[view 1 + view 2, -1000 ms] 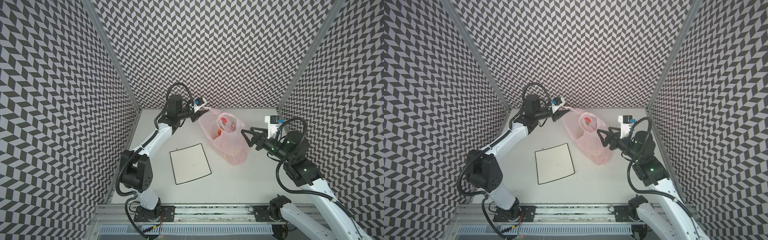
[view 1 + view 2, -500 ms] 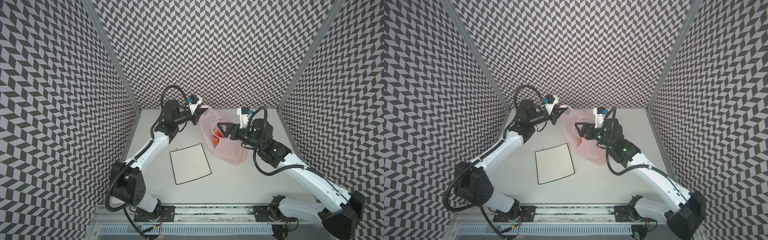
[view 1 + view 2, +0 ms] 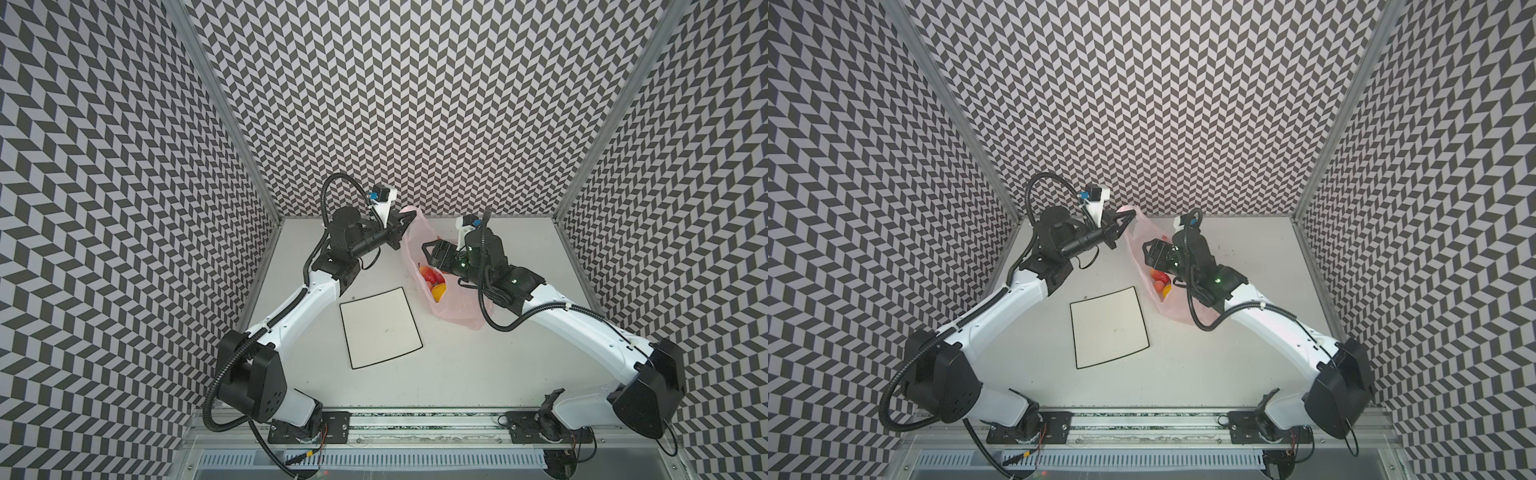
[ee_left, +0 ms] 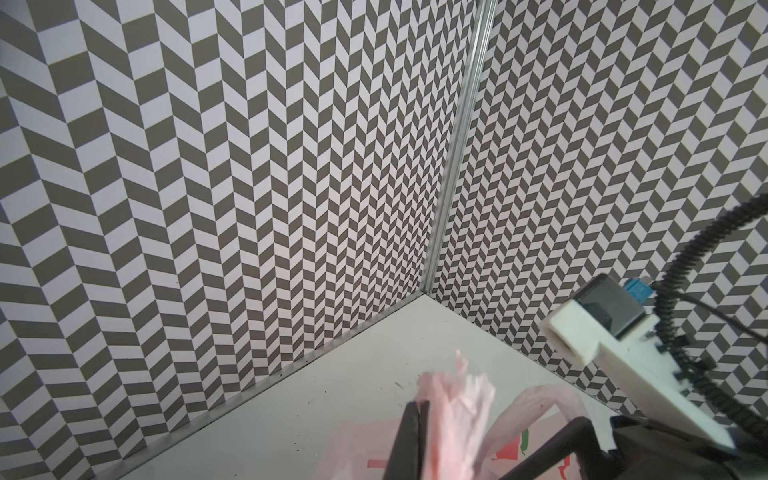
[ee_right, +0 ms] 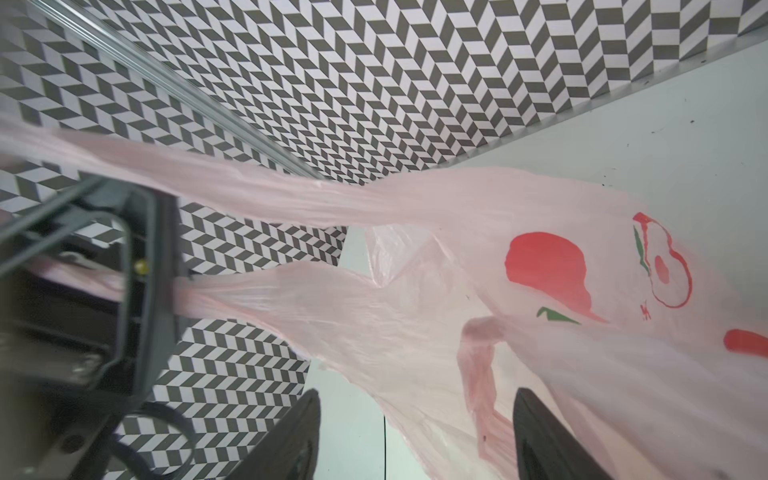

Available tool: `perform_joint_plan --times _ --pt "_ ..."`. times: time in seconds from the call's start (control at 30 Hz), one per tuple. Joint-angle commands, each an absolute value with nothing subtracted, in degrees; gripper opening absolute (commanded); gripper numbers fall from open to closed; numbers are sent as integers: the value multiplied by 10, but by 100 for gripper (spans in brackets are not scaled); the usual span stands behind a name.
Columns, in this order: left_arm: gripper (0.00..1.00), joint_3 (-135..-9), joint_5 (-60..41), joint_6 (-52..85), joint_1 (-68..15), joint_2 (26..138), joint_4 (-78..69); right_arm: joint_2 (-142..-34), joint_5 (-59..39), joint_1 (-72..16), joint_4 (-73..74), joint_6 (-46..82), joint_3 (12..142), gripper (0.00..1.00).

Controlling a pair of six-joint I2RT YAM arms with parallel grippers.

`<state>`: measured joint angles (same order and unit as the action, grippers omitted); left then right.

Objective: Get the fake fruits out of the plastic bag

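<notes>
The plastic bag [image 3: 457, 309] [image 3: 1175, 311] lies at the back of the table, pale pink with red prints. My left gripper [image 3: 409, 216] [image 3: 1129, 214] [image 4: 417, 405] is shut on one handle loop and holds it up near the back wall. Red and yellow fake fruits [image 3: 434, 282] [image 3: 1160, 282] show through the bag's stretched mouth. My right gripper [image 3: 428, 249] [image 3: 1148, 249] [image 5: 415, 411] hangs open at that mouth. In the right wrist view, thin bag film [image 5: 415, 291] lies between and beyond its fingers [image 5: 299, 424]. Most of the fruits are hidden by the plastic.
A square white plate [image 3: 380, 328] [image 3: 1108, 326] with a black rim lies empty in front of the bag, towards the left. Patterned walls close the table on three sides, and the back wall stands just behind the left gripper.
My left gripper has kept hold of the bag's handle, moving only a little. My right arm has swung in from the right to the bag's mouth, its jaws narrowing a little.
</notes>
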<state>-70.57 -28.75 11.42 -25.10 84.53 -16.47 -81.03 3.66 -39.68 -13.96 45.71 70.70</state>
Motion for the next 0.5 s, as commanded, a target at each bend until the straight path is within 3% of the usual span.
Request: perform_joint_plan --times 0.0,0.3,0.37,0.47 --pt "0 -697 -279 144 -257 821 -191 -825 60 -400 -140 475 716 67" --pt "0 -678 -275 166 -261 802 -197 -879 88 -402 -101 480 732 63" --pt "0 -675 -274 169 -261 799 -197 -890 91 -402 -89 472 738 57" --pt "0 -667 -261 173 -261 796 -196 -897 99 -402 -83 445 751 40"
